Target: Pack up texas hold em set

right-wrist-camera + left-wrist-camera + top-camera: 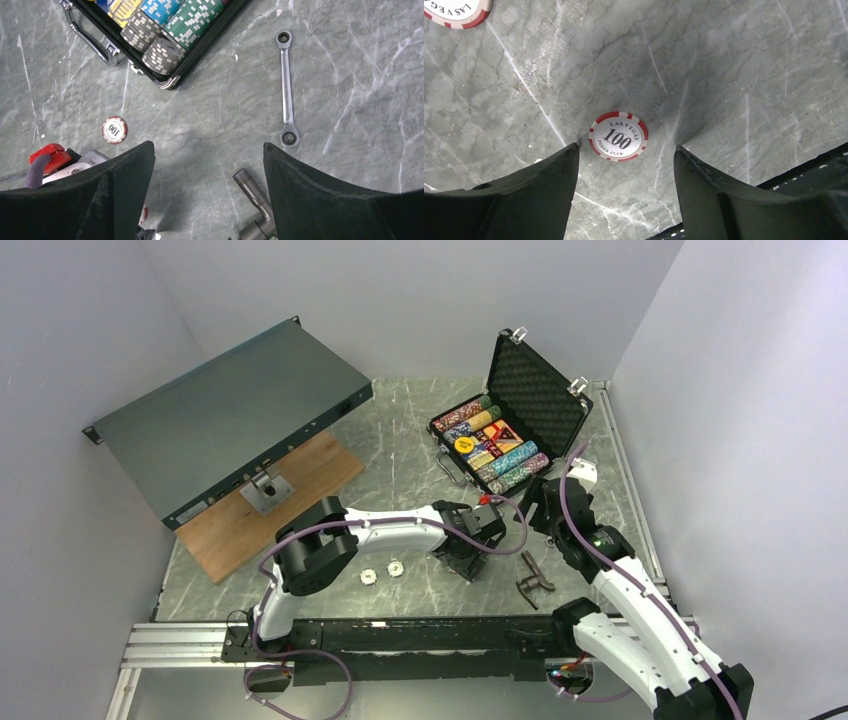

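Note:
The black briefcase [452, 462] of the texas hold em set lies open at the back right, foam-lined lid [535, 395] raised, with rows of coloured chips [500, 455] inside. Its near corner and chip stacks [160, 52] show in the right wrist view. A red-and-white "100" chip [618, 136] lies flat on the table just ahead of my left gripper [626, 150], which is open and points down over it. The same kind of chip [114, 129] lies beside the left arm in the right wrist view. Two more loose chips [381, 572] lie left of the left gripper [462, 555]. My right gripper [207, 147] hangs open and empty.
A silver wrench [286, 90] lies on the marble to the right of the case. A grey threaded pipe fitting [255, 197] sits under the right gripper [540, 508]. A grey rack unit [235, 420] rests on a wooden board [270, 505] at the left. Another chip [456, 10] shows at the left wrist view's corner.

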Available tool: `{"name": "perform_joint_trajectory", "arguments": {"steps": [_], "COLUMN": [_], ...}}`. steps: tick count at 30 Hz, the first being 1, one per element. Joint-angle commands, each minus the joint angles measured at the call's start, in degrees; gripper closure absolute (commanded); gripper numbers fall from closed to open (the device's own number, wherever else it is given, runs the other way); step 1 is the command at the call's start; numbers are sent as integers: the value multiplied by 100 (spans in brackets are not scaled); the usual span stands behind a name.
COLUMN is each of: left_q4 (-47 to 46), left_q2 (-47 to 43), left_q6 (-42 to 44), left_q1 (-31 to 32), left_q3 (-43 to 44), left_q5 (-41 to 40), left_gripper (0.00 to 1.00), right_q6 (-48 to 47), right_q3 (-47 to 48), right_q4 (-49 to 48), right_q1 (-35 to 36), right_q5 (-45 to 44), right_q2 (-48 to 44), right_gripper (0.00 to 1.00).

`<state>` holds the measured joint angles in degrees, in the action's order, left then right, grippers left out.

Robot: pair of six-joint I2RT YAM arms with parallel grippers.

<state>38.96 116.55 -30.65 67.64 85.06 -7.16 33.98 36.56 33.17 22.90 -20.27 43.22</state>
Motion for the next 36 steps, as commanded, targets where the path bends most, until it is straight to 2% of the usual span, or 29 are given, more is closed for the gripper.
{"name": "perform_joint_trajectory", "arguments": {"steps": [1,5,13,23,36], "left_q4": [57,42,24,7,-11], "left_q2": [106,146,229,415,529], "left_q6": [105,171,263,332,333], "left_q1": [13,13,-11,-22,-22], "left_q3": [160,138,74,229,109], "left_q5": [-92,-134,-253,-126,-197], "left_gripper": [29,32,45,42,51], "right_q6": [-53,-57,-75,-75,-67], "right_q3": [20,-3,-25,-68,-62], "right_q4": [-187,-216,-266,-328,-347], "right_q1": [18,18,13,13,15], "right_q5": [167,235,313,381,488], "right_q2": [39,59,168,226,295], "right_gripper": [19,19,19,19,19]}}
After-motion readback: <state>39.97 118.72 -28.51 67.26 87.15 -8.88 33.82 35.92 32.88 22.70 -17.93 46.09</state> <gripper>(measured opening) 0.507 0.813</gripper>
